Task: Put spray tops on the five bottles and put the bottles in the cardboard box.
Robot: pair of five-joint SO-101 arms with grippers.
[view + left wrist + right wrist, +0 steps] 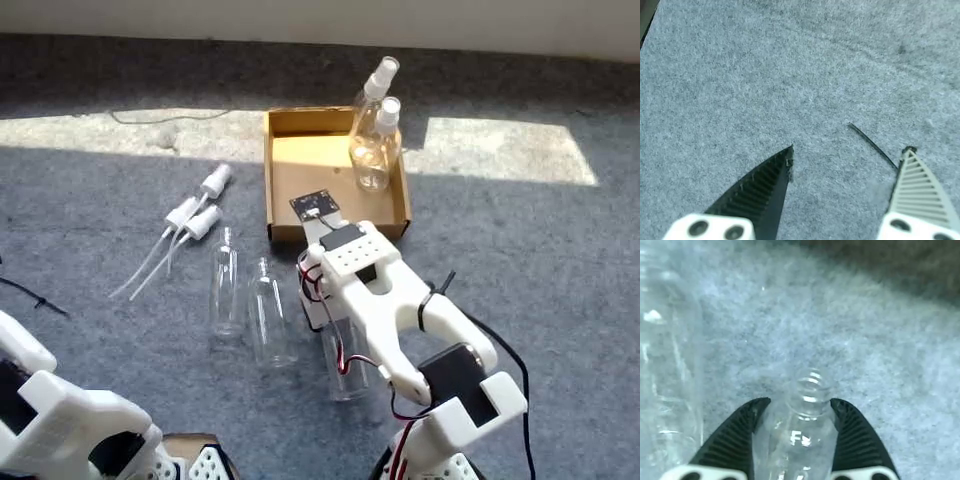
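The right gripper (797, 402) is gripping a bottle (800, 440) that has no top, with one of its fingers (740, 435) at each side just under the neck. This bottle is lying on the carpet (520, 260), on the near side of the box (305, 165). The box is holding two capped bottles (373, 160) in its far right corner. The right arm (385, 290) is bending low over the bottle and pointing toward the box. The left gripper (850, 148) is hanging over bare carpet with its fingers (765, 185) wide apart, holding nothing, and a black tie (872, 144) is lying below it. The left arm (70, 425) is sitting folded at the near left. Two open bottles (226, 285) are lying side by side, left of the gripped one. Three spray tops (203, 222) are lying beyond them, left of the box.
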